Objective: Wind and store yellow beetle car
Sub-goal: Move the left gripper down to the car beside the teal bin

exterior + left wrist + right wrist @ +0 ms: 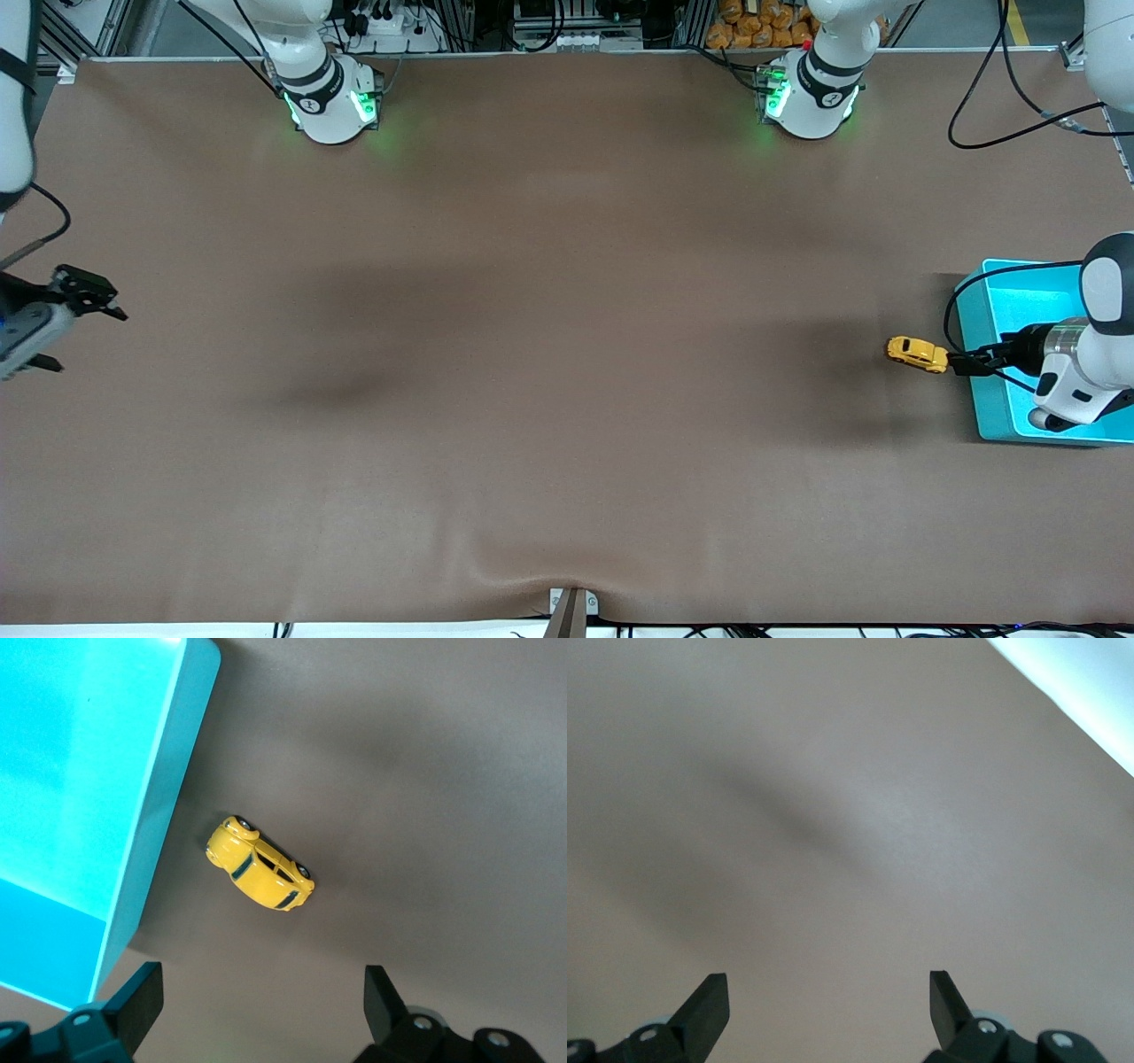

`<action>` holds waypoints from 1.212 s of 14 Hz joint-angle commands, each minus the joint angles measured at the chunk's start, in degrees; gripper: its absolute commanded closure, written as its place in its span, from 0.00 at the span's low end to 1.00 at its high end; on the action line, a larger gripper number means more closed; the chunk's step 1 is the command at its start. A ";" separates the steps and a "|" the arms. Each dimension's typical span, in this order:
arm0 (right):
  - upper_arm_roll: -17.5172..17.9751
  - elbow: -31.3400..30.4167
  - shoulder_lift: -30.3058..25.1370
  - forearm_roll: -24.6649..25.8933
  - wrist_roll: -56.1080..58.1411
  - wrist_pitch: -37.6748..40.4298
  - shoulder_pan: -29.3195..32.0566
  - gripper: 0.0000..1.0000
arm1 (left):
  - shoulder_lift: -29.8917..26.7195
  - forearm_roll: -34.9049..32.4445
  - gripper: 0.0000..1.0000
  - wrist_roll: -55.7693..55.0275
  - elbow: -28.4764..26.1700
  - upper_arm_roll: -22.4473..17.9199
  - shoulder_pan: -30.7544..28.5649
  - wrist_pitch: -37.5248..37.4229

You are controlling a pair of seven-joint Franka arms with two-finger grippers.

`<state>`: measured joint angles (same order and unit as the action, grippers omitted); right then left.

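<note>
The yellow beetle car (pixel 918 354) stands on its wheels on the brown table, close beside the turquoise bin (pixel 997 416) at the left arm's end. My left gripper (pixel 961 361) is open and empty, over the bin's wall next to the car. In the left wrist view the car (pixel 260 875) lies ahead of the open left gripper (pixel 261 1001), not between the fingers, and the bin (pixel 89 771) is beside it. My right gripper (pixel 89 297) moves open and empty over the right arm's end of the table; its own view (pixel 827 1001) shows bare table and a bright, pale area beyond its edge.
The bin's inside shows nothing but the left arm's wrist (pixel 1076 372) above it. A black cable (pixel 1010 133) lies on the table near the left arm's base. A clamp (pixel 571 607) sits at the table's front edge.
</note>
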<state>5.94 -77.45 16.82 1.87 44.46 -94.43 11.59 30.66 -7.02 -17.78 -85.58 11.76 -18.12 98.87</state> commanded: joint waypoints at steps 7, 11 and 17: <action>0.48 4.67 -1.08 -0.47 -31.87 2.23 -2.00 0.00 | -11.46 -0.89 0.00 -4.89 -21.59 0.55 -3.23 18.14; 0.21 4.67 -2.23 0.85 -35.41 3.90 -2.45 0.00 | -13.52 -0.89 0.00 -12.41 -29.83 0.46 -3.85 27.78; -0.05 4.59 -5.04 0.50 -35.41 3.99 -2.10 0.00 | -11.15 -1.24 0.00 -29.30 -29.04 0.28 -3.85 30.77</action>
<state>5.84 -72.49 13.65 2.17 10.42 -91.20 9.55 19.38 -7.23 -42.65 -114.04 11.96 -21.68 128.30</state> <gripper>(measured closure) 0.000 0.000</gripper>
